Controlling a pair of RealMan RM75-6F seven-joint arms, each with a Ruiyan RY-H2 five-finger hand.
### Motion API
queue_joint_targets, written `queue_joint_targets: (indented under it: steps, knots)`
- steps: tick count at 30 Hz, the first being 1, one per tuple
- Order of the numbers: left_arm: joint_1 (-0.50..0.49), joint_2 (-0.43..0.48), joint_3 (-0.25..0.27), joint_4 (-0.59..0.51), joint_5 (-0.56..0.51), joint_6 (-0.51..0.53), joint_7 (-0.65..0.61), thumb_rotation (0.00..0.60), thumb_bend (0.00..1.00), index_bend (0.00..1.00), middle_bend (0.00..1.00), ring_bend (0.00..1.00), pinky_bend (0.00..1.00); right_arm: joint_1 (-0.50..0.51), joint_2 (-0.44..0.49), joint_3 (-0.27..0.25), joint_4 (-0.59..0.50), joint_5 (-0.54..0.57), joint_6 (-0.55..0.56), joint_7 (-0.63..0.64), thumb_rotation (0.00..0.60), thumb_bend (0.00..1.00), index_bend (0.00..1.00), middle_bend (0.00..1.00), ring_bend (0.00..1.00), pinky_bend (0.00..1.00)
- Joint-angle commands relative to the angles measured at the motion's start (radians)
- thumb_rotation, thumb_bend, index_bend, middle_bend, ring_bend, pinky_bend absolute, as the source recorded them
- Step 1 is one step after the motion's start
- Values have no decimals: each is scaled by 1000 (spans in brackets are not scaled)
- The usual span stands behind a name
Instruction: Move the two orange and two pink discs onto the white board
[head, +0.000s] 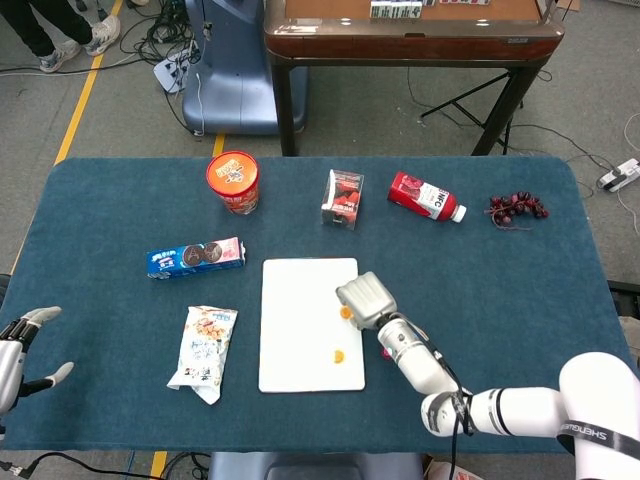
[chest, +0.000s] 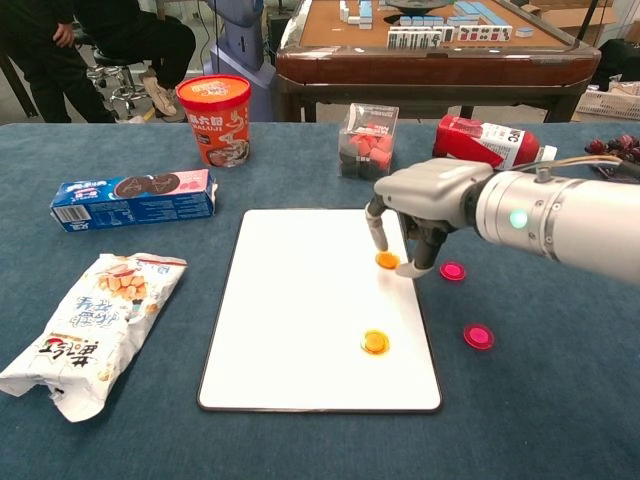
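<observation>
My right hand (chest: 415, 215) hovers over the right part of the white board (chest: 300, 300) and pinches an orange disc (chest: 387, 260) between its fingertips, low over the board. A second orange disc (chest: 375, 342) lies on the board nearer its front edge. Two pink discs (chest: 453, 270) (chest: 478, 336) lie on the blue cloth just right of the board. In the head view the right hand (head: 365, 298) holds the orange disc (head: 346, 312) over the board (head: 300, 320), and my arm hides most of the pink discs. My left hand (head: 20, 345) rests open at the table's left edge.
An orange tub (chest: 213, 118), a blue cookie box (chest: 135, 198) and a snack bag (chest: 95, 325) stand left of the board. Behind it are a clear box (chest: 367, 140) and a red bottle (chest: 480, 140). Grapes (head: 515, 208) lie at the far right.
</observation>
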Motion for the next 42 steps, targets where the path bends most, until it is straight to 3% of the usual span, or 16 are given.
queue_joint_targets:
  steps: [1,16,36,42]
  knots:
    - [1,1,-1,1,-2,1,-3,600,67,278,259,309,534,1,10,-37,-62,-42,17,-25,600,283,547,1000,1000,1000]
    - [3,2,-4,2,-3,5,-7,600,67,280,259,308,534,3,12,-114,-193,-129,60,-90,600,282,554,1000,1000,1000]
    - [3,5,-5,3,-6,3,-17,600,67,280,260,309,534,34,-83,-99,-135,-112,54,-119,600,279,554,1000,1000,1000]
    - [2,4,-3,2,-3,1,-16,600,67,280,260,309,534,34,-93,-95,-123,-114,65,-117,600,180,471,1000,1000,1000]
